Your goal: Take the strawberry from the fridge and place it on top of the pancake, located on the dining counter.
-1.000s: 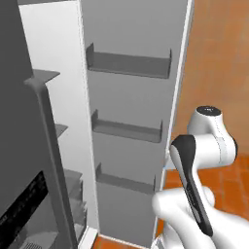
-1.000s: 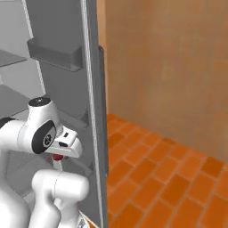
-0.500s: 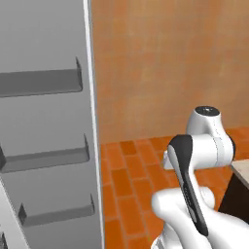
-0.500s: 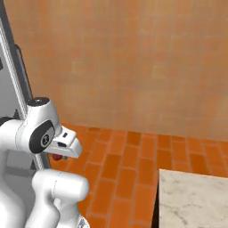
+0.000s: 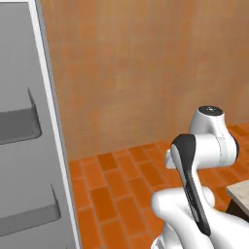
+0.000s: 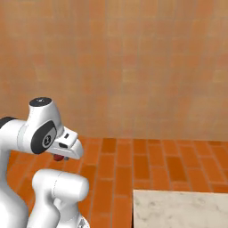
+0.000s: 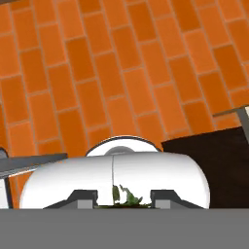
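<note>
My gripper (image 6: 59,156) is tucked close to the arm and shut on the strawberry (image 6: 57,157), a small red berry showing just under the white hand. In the hand view the berry's green leaves (image 7: 124,195) sit between the two dark fingertips (image 7: 85,197). The fridge's open door (image 5: 29,146), grey with shelf bins, stands at the left of the left base view. A beige marbled corner of the dining counter (image 6: 178,208) lies low on the right, also seen as a corner (image 5: 239,191) behind the arm. The pancake is out of view.
An orange brick wall (image 6: 133,67) stands ahead, with orange brick floor (image 6: 147,160) between me and it. The counter's dark wood base (image 7: 209,155) shows at the right of the hand view.
The whole picture has swung right with the base: the fridge interior has slid out to the left and the counter corner has come in. The arm keeps its pose, still gripping the strawberry.
</note>
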